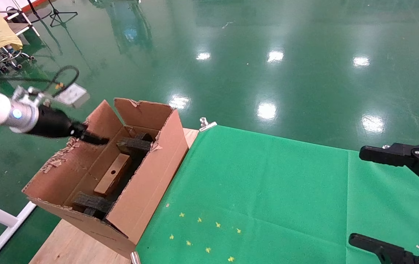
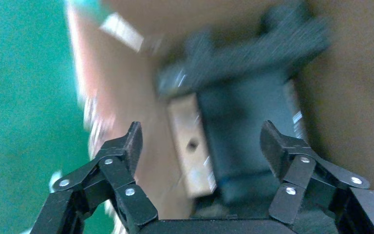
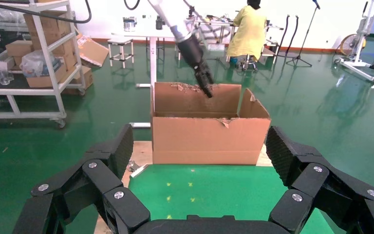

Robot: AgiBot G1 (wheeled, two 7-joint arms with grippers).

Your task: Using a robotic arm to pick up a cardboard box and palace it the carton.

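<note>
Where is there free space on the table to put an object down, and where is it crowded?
Free: the green cloth between the carton and the right gripper. Crowded: inside the carton, with black foam pieces, the cardboard box and the left gripper.

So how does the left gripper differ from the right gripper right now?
The left gripper reaches over the carton, above the small box lying inside it; the right gripper hangs over the green cloth, far from the carton. The left shows a white arm and silver wrist; of the right, only black fingers show. Both have open, empty jaws.
</note>
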